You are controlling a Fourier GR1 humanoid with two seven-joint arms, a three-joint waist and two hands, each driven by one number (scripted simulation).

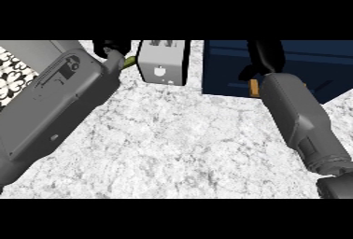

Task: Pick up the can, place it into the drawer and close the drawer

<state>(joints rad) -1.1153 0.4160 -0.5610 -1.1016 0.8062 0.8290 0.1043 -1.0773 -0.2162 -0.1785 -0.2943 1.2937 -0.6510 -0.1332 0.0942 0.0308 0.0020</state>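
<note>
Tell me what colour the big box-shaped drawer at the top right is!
Dark navy blue drawer, seen in the head view.

Both grey forearms are stretching up the view, the left hand (110, 47) and right hand (265, 58) lying at its top.

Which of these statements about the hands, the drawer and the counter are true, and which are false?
1. The right hand is over the dark blue drawer. True.
2. A grey appliance stands between the two hands. True.
3. The counter has a plain wooden top. False: it is white-grey and marbled.
4. The left hand is over the drawer. False: it is at the upper left, to the left of the appliance.
</note>
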